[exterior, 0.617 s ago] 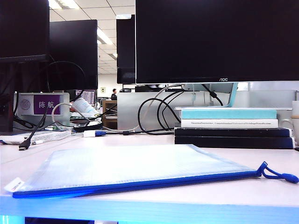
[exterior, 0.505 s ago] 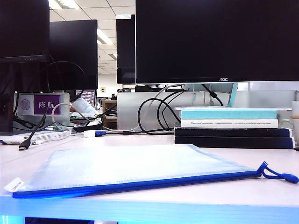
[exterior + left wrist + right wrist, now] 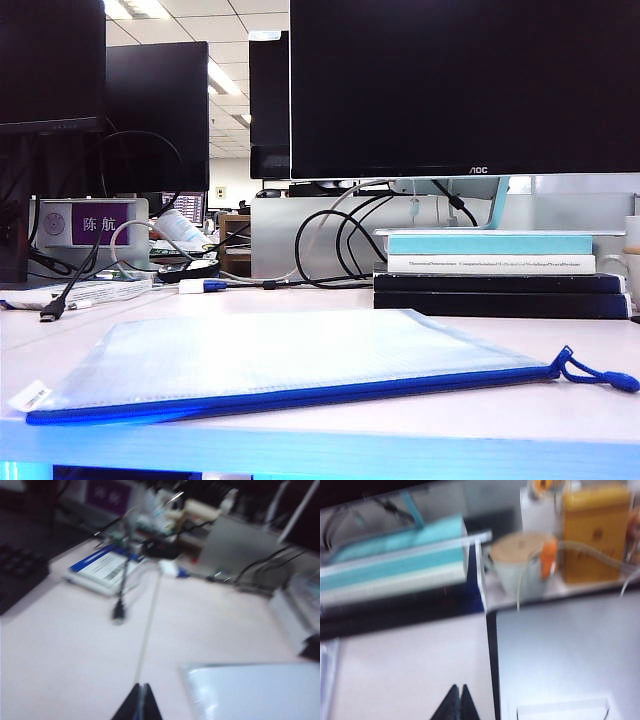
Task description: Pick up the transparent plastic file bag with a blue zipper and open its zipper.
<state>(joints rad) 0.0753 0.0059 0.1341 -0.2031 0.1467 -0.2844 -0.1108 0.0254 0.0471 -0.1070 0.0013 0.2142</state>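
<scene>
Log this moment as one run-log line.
file bag: flat on table, untouched | zipper: closed | left hand: shut, empty | right hand: shut, empty

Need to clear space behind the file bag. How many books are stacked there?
4, stacked behind the file bag: light blue book on top, white book under it, two black books below.

From the exterior view we looked low and level across the table [image 3: 560,410], close to the bag [image 3: 290,362]. Each wrist view looked down and forward; both shared the books [image 3: 490,255] [image 3: 395,562] with the exterior.
</scene>
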